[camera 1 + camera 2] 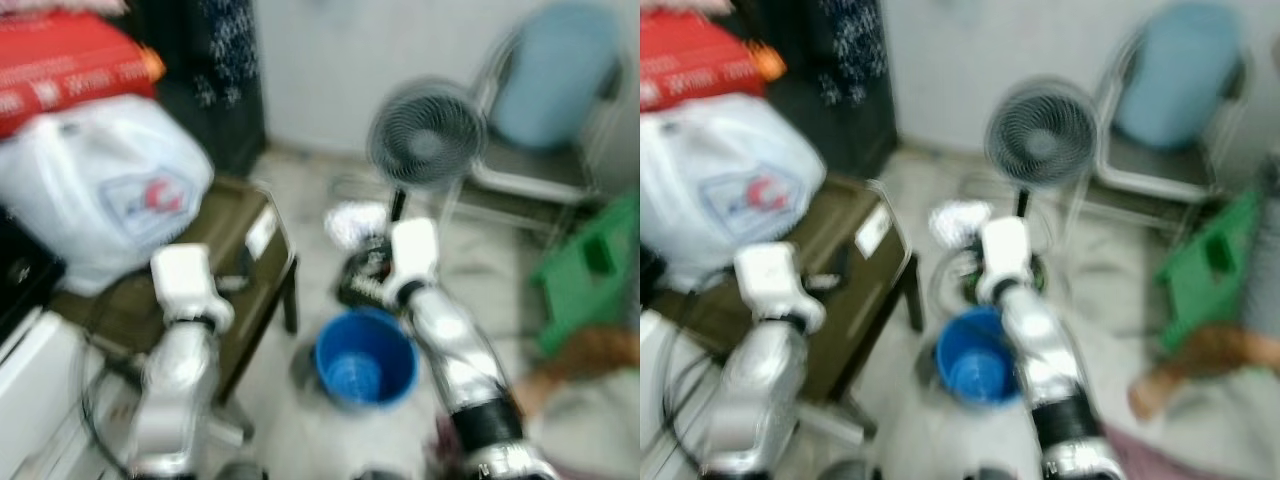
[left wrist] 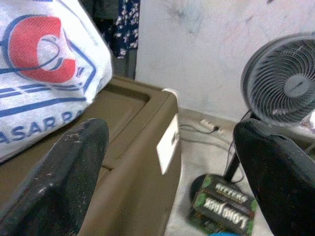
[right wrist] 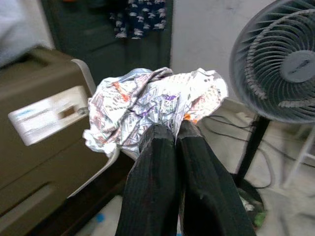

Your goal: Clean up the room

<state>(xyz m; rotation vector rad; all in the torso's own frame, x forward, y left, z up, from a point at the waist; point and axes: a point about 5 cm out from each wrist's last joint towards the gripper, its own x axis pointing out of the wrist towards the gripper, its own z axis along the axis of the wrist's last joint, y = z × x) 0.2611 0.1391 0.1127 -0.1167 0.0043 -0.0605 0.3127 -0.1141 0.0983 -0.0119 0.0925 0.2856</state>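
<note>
I have the right claw (image 3: 170,135) pinching crumpled paper (image 3: 155,105), left claw (image 2: 167,162) spread idle; next move: release into the bucket (image 1: 365,360) below.

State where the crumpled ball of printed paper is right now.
The crumpled ball of printed paper is pinched in the right end effector, held in front of the grey pedestal fan and beyond the round blue plastic bucket.
</note>
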